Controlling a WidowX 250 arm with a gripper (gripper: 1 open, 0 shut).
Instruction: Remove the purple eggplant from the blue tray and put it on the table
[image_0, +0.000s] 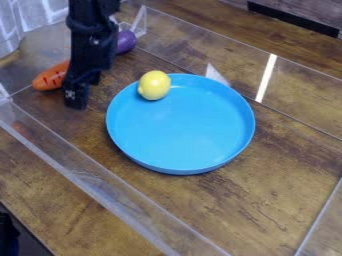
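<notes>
The purple eggplant (127, 41) lies on the table (274, 205) at the back left, outside the blue tray (194, 135), and my arm hides part of it. My gripper (76, 97) points down over the table just left of the tray's rim, between the tray and an orange carrot (50, 77). Its jaws look open and nothing is between them. A yellow ball (155, 85) sits inside the tray at its back left edge.
A clear sheet covers the wood planks and throws bright reflections near the tray's right side. The sheet's raised edge runs diagonally across the front left. A dark object stands at the far back right edge.
</notes>
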